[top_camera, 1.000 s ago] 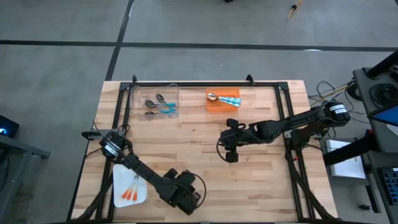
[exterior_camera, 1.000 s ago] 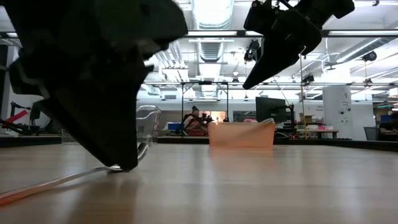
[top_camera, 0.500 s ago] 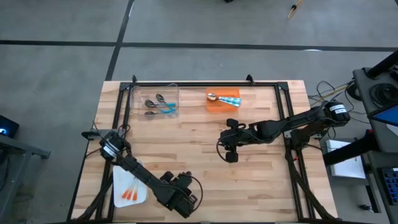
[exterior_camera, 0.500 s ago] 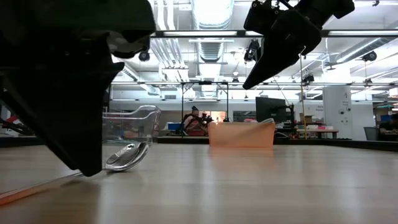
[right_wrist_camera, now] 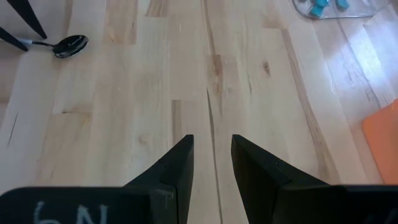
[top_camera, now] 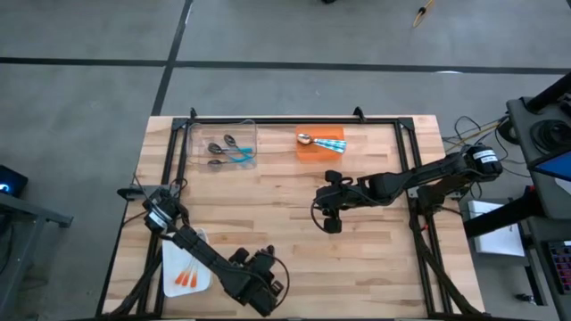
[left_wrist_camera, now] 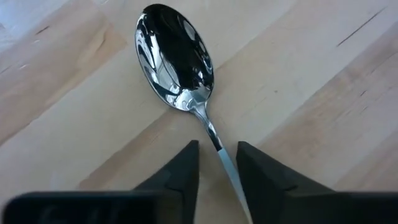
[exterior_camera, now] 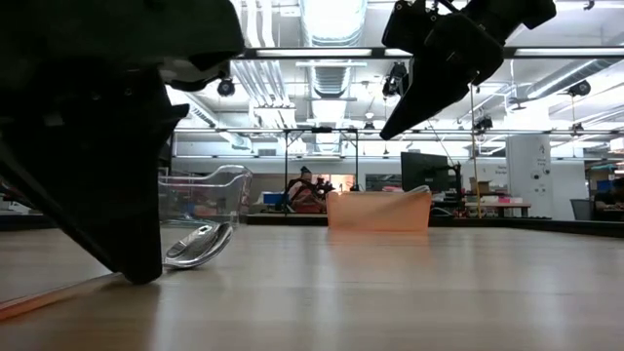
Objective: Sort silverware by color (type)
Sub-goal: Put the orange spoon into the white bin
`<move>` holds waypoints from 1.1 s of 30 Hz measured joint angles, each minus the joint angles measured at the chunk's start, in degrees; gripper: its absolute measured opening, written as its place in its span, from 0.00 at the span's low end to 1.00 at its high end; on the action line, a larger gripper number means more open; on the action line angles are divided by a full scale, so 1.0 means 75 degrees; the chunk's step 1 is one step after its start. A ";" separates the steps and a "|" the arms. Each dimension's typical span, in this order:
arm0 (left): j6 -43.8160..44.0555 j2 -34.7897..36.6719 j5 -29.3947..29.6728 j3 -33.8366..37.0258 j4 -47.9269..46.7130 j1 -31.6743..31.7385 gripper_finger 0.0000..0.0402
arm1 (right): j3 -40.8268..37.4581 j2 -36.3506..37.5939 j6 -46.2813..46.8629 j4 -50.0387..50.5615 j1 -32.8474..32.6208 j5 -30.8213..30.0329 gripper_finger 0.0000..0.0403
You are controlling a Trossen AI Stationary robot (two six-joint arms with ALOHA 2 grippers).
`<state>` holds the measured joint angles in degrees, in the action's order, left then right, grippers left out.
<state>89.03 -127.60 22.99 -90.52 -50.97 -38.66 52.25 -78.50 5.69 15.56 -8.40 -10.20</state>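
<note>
Left tool [left_wrist_camera: 217, 146]: low on the near part of the table [top_camera: 375, 267], its two dark fingers [left_wrist_camera: 183, 171] part-way open on either side of a spoon's thin stem; a gap shows beside the stem on one side, so it is not clamped
Spoon at the left tool [left_wrist_camera: 177, 59]: one, with a polished silver oval bowl, lying flat on the light wooden planks; the bowl points away just ahead of the fingertips, and the low view shows an orange handle [exterior_camera: 34, 300] trailing back under the tool
Right tool [right_wrist_camera: 211, 140]: raised above the middle of the table, fingers part-way open with only bare wood between them, holding nothing
White plate [top_camera: 169, 259]: one, just beside the left arm, behind the left tool; three orange-handled spoons [top_camera: 186, 280] lie on it side by side
Clear plastic bin [top_camera: 223, 143]: one, at the far edge, well away from both tools; three dark spoon bowls can be made out inside, with teal handles [top_camera: 241, 157] bunched together
Orange tray [top_camera: 319, 144]: one, at the far edge, beyond the right tool; one silver bowl [top_camera: 304, 138] shows, with light-blue handles [top_camera: 332, 143] overlapping, so their count cannot be told
Seen from the right tool: the single spoon [right_wrist_camera: 71, 45] lies well ahead of it with the left tool's finger tips at its stem
</note>
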 joint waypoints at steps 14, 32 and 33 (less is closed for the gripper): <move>0.0152 0.0544 0.0498 0.0085 -0.0399 -0.0258 0.00 | -0.0006 -0.0003 -0.0228 -0.0094 0.0000 0.0007 0.24; 0.0146 0.3439 0.0661 0.0047 -0.4275 -0.0832 0.00 | -0.0006 -0.0003 -0.1429 -0.1697 0.0064 -0.0049 0.24; 0.0212 0.3537 0.0660 0.0057 -0.4525 -0.0881 0.00 | -0.0006 -0.0003 -0.1456 -0.1837 0.0073 -0.0049 0.24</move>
<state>90.62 -101.07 27.94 -90.10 -84.91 -45.27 52.21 -78.52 -5.23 1.78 -7.86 -10.57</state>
